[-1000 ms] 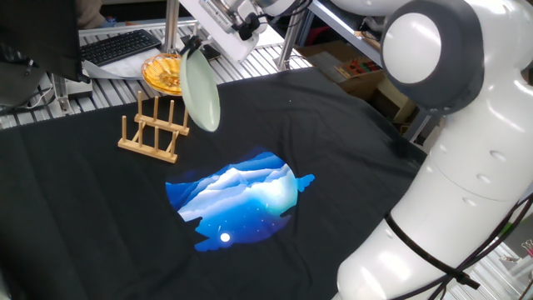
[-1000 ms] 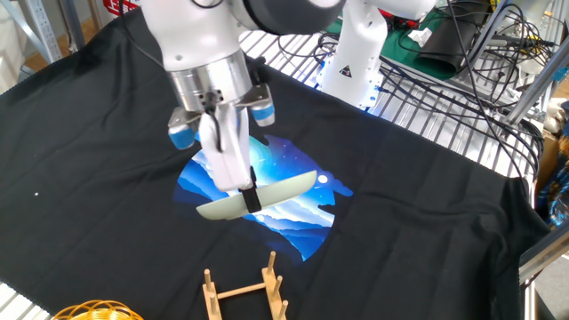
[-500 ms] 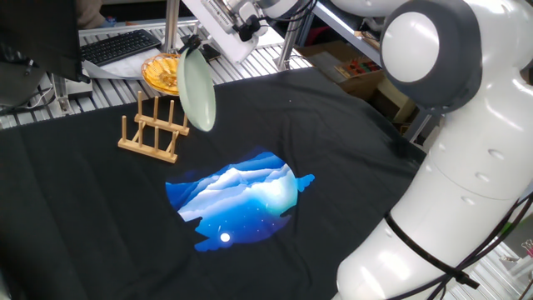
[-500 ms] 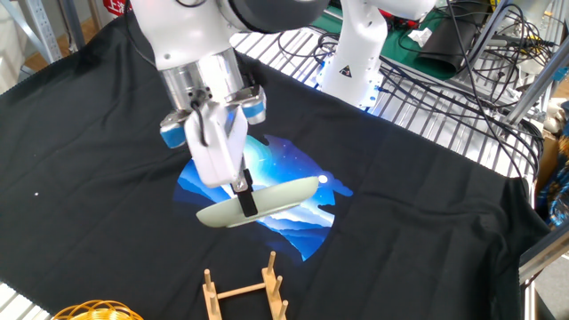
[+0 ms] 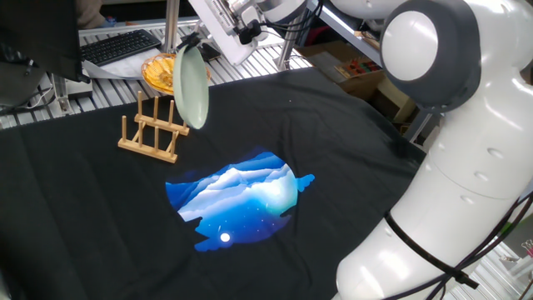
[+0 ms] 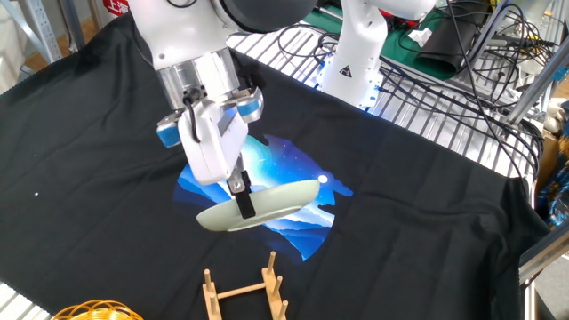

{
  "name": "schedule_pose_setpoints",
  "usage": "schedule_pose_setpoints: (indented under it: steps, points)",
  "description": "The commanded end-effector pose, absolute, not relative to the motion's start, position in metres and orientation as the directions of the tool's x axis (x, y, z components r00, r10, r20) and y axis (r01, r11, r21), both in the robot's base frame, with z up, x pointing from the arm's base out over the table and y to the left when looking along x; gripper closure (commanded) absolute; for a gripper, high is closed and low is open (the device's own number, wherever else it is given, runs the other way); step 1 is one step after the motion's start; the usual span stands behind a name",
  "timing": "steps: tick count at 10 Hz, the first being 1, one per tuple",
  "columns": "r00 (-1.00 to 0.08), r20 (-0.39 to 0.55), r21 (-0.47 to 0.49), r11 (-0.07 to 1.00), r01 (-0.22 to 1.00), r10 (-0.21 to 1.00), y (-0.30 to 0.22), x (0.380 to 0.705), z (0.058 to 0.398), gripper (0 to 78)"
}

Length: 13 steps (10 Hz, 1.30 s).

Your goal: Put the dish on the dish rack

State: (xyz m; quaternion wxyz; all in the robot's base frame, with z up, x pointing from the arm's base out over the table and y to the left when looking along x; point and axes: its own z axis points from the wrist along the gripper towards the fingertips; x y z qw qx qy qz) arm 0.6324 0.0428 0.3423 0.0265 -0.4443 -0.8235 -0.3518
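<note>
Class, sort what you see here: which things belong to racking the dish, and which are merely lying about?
Part of the job:
- dish, held on edge
- dish rack
- gripper, shut on the dish's rim

Lying about:
- orange-yellow woven basket
- keyboard
- blue print on the black cloth

- A black cloth is covering the table, with a blue-and-white mountain print lying near its middle.
- A wire-grid surface is extending past the cloth's edge; cables are trailing across it.
- A black keyboard is sitting on the bench behind the table.
- A metal post is standing upright at the table's back edge.
- An orange-yellow woven basket is resting beside that post.
- A cardboard box is standing in the background.
</note>
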Motion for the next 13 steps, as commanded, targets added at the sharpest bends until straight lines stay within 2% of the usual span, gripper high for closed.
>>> schedule_pose_setpoints:
  steps: [1,13]
  points:
    - [-0.617,0.336,0.640,0.308,0.704,0.711,0.032,0.652,0.355,76.4]
    - [-0.605,0.318,0.716,0.233,0.658,0.729,0.029,0.665,0.351,76.4]
